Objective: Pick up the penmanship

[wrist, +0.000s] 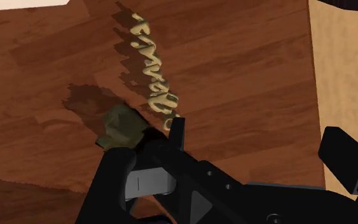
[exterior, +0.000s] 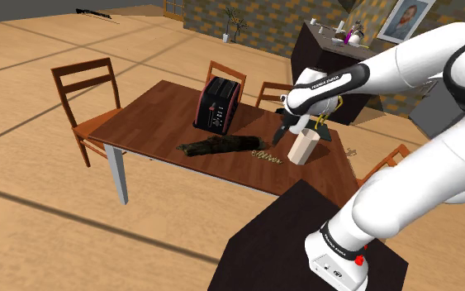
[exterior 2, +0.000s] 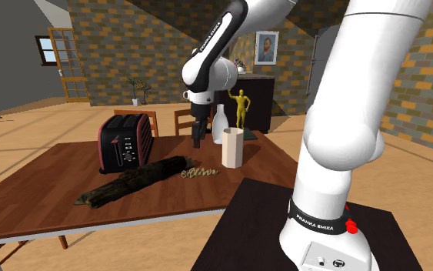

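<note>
The penmanship [exterior: 266, 156] is a small tan piece shaped like cursive writing. It lies flat on the brown wooden table [exterior: 148, 124], between a dark log [exterior: 220, 146] and a beige vase [exterior: 302, 147]. From the second exterior view, the penmanship [exterior 2: 198, 172] rests near the table's front edge. My gripper [exterior: 287, 131] hangs above the table, behind the penmanship and close to the vase. In the wrist view the penmanship [wrist: 153, 76] stretches away beyond my fingertips, and the gripper [wrist: 257, 143] is open with nothing between its fingers. The log's olive end [wrist: 120, 125] sits beside one finger.
A black and red toaster [exterior: 218, 103] stands behind the log. A white bottle [exterior 2: 219, 123] stands behind the vase [exterior 2: 231, 148]. Wooden chairs [exterior: 86, 95] ring the table. The dark stand [exterior: 305, 240] lies just past the table's near edge.
</note>
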Tool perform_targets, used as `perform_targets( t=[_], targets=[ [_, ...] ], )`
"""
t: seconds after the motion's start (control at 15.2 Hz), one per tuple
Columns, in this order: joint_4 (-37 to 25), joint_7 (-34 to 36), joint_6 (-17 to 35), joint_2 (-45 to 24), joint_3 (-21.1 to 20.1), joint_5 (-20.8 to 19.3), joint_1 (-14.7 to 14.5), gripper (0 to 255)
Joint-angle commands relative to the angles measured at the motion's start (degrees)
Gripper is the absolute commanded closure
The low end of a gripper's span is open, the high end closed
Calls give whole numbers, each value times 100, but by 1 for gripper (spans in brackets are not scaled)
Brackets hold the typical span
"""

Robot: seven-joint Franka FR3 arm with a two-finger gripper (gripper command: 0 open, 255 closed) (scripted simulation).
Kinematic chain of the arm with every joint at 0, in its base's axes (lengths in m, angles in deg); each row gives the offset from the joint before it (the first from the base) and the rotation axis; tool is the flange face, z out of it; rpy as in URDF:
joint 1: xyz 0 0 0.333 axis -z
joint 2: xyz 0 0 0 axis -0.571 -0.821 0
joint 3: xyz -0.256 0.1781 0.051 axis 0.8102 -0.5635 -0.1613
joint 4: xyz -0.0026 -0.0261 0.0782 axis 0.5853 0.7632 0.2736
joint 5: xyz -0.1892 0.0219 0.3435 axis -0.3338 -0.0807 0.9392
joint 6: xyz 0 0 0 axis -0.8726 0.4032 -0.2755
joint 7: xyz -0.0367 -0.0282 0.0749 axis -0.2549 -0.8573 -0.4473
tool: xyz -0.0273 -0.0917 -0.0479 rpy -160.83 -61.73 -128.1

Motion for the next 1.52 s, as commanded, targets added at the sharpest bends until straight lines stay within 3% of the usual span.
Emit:
perform_targets(
  t=[0.0, 0.33, 0.66, 1.39, 1.45],
  targets=[
    [-102, -368, 342, -491, 135, 205, -29, 0],
    [-540, -1425, 991, -1769, 187, 1077, 57, 0],
    [-1183, -2370, 1428, -3000, -190, 1866, 548, 0],
    [-1505, -2824, 1937, -3844, -695, 2371, 996, 0],
    [-1502, -2828, 1937, -3841, -694, 2370, 999, 255]
  ],
)
